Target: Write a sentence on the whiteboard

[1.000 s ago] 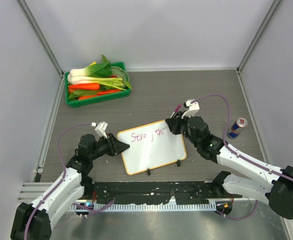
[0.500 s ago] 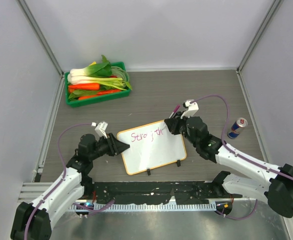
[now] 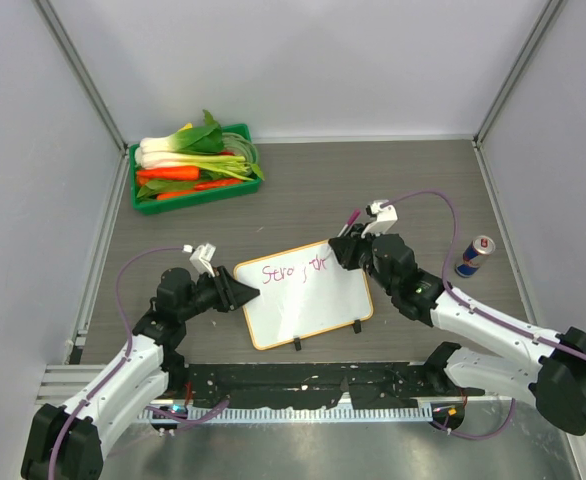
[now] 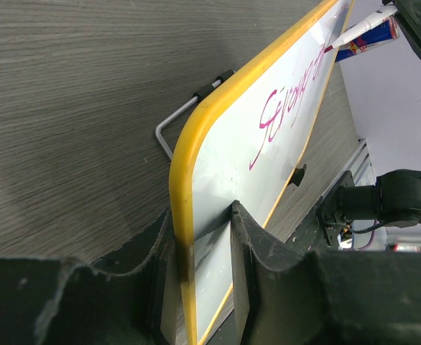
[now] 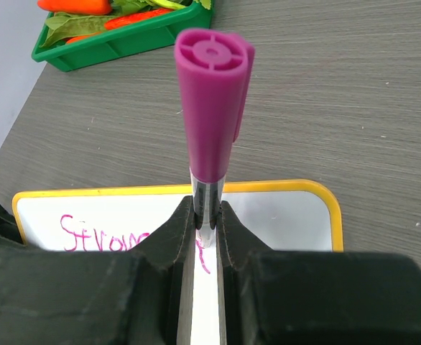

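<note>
Orange-yellow framing edges a small glossy whiteboard (image 3: 308, 305) that sits on a grey wood-grain surface (image 3: 393, 180), slightly askew, with two small black feet on its near long edge. The sentence (image 3: 295, 270) runs in thin pink-magenta strokes along the board's far edge, reading "Strong" and then a few more letters too small to read. The left end effector (image 3: 241, 293) is at the board's left short edge, its two black fingers (image 4: 243, 237) closed on the frame, one on each face of the board. The right end effector (image 3: 341, 250) is at the board's far right corner, closed narrowly on a marker (image 5: 209, 122) with a white barrel and a magenta cap on its upper end. The marker's lower end meets the board at the end of the writing. A green tray (image 3: 198, 192) of carrots and leafy greens sits well beyond the board's far left corner. A blue drink can (image 3: 475, 256) stands well to the board's right.
</note>
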`<state>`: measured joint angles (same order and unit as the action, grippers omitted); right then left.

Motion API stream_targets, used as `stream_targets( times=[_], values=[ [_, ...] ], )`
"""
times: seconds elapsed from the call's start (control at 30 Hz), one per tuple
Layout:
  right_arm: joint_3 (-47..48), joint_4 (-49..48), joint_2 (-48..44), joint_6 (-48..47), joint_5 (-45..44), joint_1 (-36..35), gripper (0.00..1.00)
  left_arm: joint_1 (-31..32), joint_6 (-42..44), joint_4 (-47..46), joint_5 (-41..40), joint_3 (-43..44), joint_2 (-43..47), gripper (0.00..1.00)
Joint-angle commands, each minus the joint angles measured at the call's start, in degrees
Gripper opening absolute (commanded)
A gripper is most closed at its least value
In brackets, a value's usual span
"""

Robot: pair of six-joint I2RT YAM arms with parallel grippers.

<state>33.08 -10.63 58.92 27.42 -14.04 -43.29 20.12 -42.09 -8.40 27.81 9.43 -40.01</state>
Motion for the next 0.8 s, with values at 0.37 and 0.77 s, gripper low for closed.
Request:
stream_targets(
  times=[0.37, 0.77],
  values=[
    [-1.6, 2.0, -1.3, 0.2, -4.9, 0.1, 0.01, -0.5, 2.9, 2.1, -4.1, 0.4, -1.1, 0.00],
    [-3.5, 2.3, -2.2, -0.2, -2.0, 0.1, 0.01, -0.5, 2.9, 1.9, -4.2, 0.4, -1.4, 0.00]
  ],
)
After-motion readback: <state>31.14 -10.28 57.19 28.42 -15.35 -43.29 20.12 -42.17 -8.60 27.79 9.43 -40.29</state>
